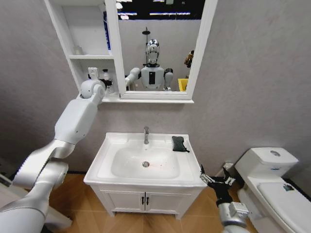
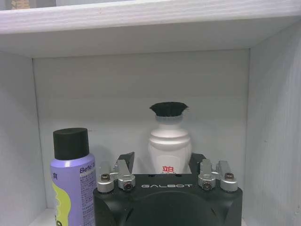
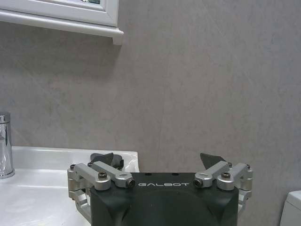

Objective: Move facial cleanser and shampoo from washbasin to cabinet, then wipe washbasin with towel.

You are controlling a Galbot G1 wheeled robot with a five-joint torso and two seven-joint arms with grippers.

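Here the left arm reaches up into the lowest shelf of the white wall cabinet (image 1: 92, 53) beside the tall mirror; the left gripper (image 2: 164, 162) sits inside that compartment, its dark fingers (image 2: 126, 160) spread to either side of a white bottle with a black cap (image 2: 169, 141), apparently not pressing it; a purple spray can with a black cap (image 2: 73, 174) stands just beside the gripper. The right gripper (image 1: 213, 177) hangs low beside the front corner of the white rectangular ceramic washbasin (image 1: 116, 143), fingers spread wide and empty; beyond it, the small black towel (image 1: 179, 143) lies on the basin's rim near the chrome faucet (image 1: 146, 135); grey wall behind, white toilet (image 1: 272, 179) close by.
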